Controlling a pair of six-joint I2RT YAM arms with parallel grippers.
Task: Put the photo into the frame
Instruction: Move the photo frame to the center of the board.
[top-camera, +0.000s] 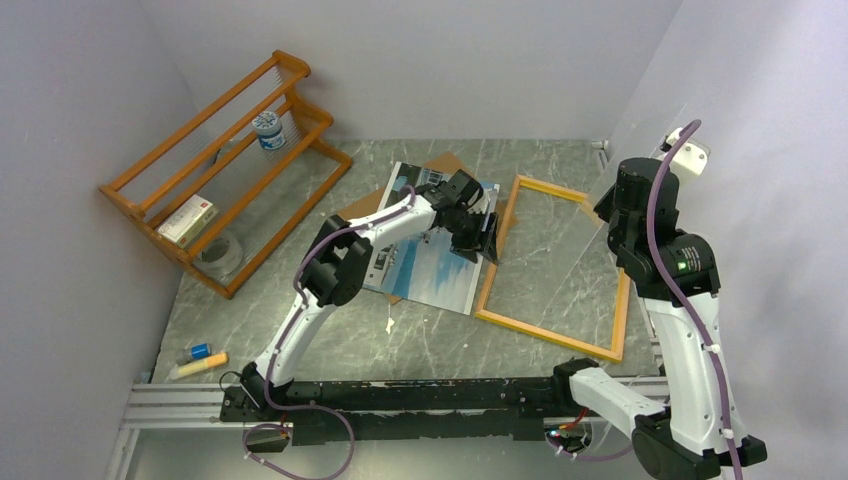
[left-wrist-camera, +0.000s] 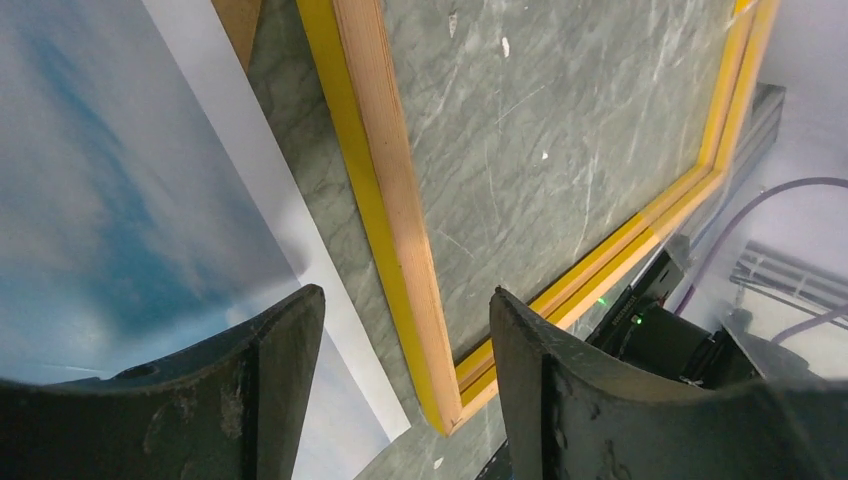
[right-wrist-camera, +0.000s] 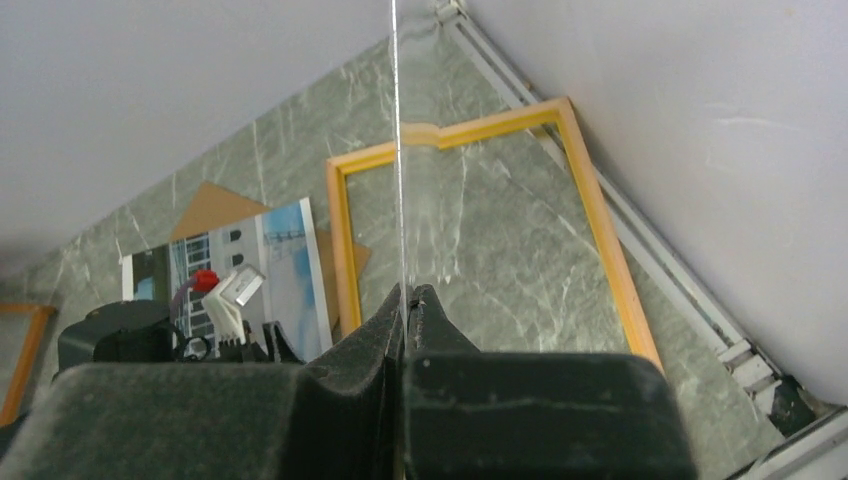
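Observation:
The photo (top-camera: 430, 265) lies face up on the table, blue sky showing (left-wrist-camera: 120, 200), left of the yellow frame (top-camera: 545, 335). The frame lies flat with bare table inside it (left-wrist-camera: 385, 180) (right-wrist-camera: 590, 210). My left gripper (top-camera: 480, 240) hovers open over the gap between the photo's right edge and the frame's left rail (left-wrist-camera: 405, 330), with nothing between its fingers (left-wrist-camera: 270, 370). My right gripper (right-wrist-camera: 403, 300) is raised at the frame's far right (top-camera: 608, 208). It is shut on a thin clear pane (right-wrist-camera: 397, 150), seen edge-on and standing upright.
A brown hardboard panel (top-camera: 445, 162) sticks out from under the photo's far side. An orange wooden rack (top-camera: 220, 160) at the back left holds a bottle (top-camera: 268, 130) and a box (top-camera: 187, 220). Two markers (top-camera: 200, 360) lie at the near left. Walls close in on the right.

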